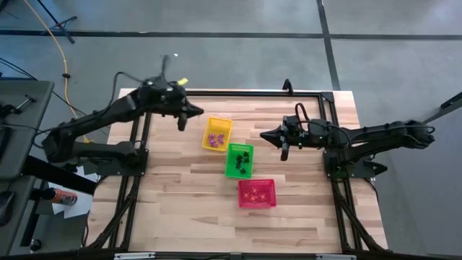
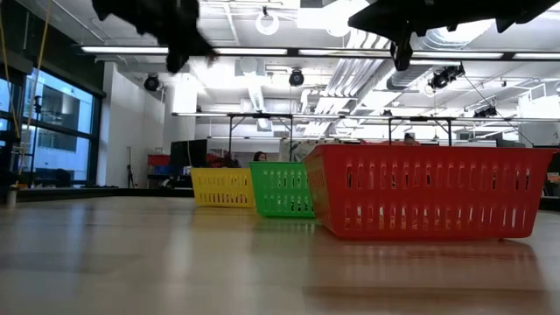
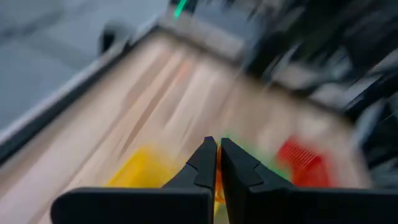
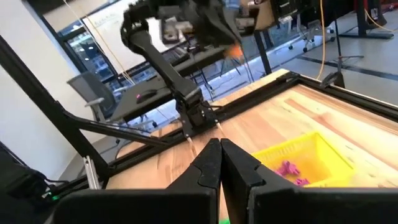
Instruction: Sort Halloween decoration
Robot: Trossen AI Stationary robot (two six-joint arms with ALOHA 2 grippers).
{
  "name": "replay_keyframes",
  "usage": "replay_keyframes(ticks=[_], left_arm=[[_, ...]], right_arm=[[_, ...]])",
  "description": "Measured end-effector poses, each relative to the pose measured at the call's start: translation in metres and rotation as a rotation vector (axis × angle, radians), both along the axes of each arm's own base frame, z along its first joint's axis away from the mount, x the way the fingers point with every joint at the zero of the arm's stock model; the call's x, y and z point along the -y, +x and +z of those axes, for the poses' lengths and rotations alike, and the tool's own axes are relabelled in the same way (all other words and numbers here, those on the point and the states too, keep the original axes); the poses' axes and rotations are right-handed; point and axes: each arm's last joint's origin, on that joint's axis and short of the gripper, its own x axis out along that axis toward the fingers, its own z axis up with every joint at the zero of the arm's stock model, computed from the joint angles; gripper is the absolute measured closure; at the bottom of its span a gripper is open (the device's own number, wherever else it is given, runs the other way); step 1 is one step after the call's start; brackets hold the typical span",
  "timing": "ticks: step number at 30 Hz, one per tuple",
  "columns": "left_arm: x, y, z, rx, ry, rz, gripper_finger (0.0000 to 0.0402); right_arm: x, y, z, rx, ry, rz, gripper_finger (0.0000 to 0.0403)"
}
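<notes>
Three small mesh baskets stand in a slanted row on the table. The yellow basket (image 1: 216, 134) (image 4: 311, 162) holds purple trinkets (image 1: 214, 138) (image 4: 289, 169), the green basket (image 1: 240, 160) holds black trinkets (image 1: 244, 162), and the red basket (image 1: 257, 193) (image 2: 424, 191) holds orange trinkets (image 1: 254, 193). My left gripper (image 1: 200, 111) (image 3: 217, 155) hangs shut in the air just left of and beyond the yellow basket. My right gripper (image 1: 264, 134) (image 4: 219, 155) hovers shut to the right of the yellow and green baskets, pointing toward them. Neither holds anything.
A black frame rail (image 1: 253, 92) runs along the table's far edge and down both sides. Bare wood lies in front of the red basket and to the left of the row. Off the table on the left are a grey stand (image 1: 22, 108) and yellow cables (image 1: 65, 72).
</notes>
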Motion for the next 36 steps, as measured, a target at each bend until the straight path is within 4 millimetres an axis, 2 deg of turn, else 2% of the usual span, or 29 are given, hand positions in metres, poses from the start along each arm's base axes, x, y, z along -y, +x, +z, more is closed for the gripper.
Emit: replay_keyframes(ticks=[5, 8, 12, 19, 36], left_arm=[[0.019, -0.009, 0.023, 0.365, 0.039, -0.081, 0.0401], [0.033, -0.012, 0.022, 0.499, 0.038, -0.136, 0.0401], [0.050, -0.012, 0.009, 0.604, -0.011, -0.212, 0.0401], [0.072, -0.007, -0.012, 0.651, -0.080, -0.228, 0.0401], [0.075, -0.007, -0.011, 0.667, -0.043, -0.205, 0.0401]], right_arm=[[0.000, 0.002, 0.005, 0.062, -0.037, 0.019, 0.0401], [-0.001, 0.002, 0.011, 0.114, -0.072, 0.019, 0.0401], [-0.001, 0.001, 0.018, 0.184, -0.104, 0.015, 0.0401], [-0.001, 0.001, 0.020, 0.202, -0.131, 0.014, 0.0401], [-0.001, 0.001, 0.020, 0.199, -0.143, 0.013, 0.0401]])
